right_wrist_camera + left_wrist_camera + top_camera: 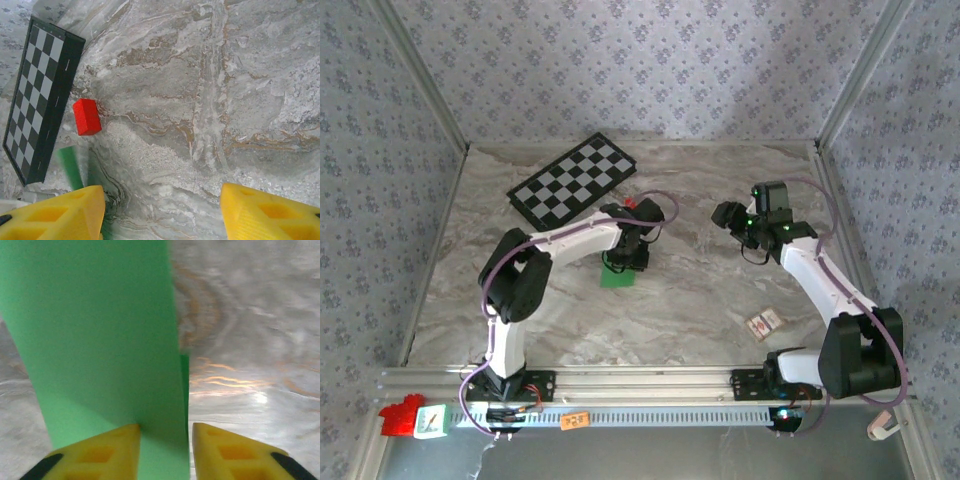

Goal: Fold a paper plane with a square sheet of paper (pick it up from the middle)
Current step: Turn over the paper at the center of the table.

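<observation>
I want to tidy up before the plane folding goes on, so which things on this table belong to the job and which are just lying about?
Job: green paper.
Lying about: checkerboard, red block, small card.

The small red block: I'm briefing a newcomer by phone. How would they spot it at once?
Find the black-and-white checkerboard at the marble table's far left. Just off its right corner lies the small red block. Boxy and red, it differs from the flat green paper nearby.
</observation>
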You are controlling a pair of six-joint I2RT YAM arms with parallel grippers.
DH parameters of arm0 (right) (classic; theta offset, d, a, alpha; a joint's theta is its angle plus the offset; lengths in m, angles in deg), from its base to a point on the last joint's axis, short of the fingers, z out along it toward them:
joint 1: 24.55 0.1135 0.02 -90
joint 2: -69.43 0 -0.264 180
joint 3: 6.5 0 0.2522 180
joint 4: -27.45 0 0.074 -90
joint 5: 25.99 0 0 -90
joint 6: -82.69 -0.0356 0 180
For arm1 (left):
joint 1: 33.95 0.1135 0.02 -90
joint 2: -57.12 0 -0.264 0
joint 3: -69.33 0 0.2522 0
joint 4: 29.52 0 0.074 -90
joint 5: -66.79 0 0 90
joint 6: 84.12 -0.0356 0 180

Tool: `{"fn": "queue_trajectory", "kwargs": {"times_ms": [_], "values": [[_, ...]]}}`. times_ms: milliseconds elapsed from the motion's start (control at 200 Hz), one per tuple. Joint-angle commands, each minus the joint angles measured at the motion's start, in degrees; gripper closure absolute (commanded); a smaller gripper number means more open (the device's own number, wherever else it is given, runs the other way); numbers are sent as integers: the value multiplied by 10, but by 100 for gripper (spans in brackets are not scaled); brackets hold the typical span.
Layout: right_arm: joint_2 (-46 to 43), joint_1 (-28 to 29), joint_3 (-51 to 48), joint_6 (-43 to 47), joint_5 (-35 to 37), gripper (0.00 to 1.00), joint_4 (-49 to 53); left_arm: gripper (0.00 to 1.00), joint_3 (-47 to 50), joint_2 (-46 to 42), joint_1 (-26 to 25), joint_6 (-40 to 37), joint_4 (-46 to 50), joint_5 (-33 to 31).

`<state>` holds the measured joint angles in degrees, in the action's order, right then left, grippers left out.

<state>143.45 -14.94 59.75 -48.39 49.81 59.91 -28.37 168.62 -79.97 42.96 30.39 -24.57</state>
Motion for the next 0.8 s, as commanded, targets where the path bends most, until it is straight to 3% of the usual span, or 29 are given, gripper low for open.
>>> {"fn": "queue_trajectory", "kwargs": {"times_ms": [0, 195, 350, 510, 795], "values": [[1, -3, -5, -9, -5, 36, 8, 55, 30, -38, 32, 34, -68, 117], [29, 17, -2, -5, -22, 38, 0, 37, 103, -128, 100, 69, -155, 198], [78, 88, 25, 4, -26, 40, -3, 30, 169, -208, 163, 90, -175, 182], [162, 184, 82, 9, -31, 43, -6, 15, 250, -279, 231, 122, -193, 168], [325, 291, 210, 22, -58, 48, 5, 5, 355, -345, 322, 131, -215, 168]]}}
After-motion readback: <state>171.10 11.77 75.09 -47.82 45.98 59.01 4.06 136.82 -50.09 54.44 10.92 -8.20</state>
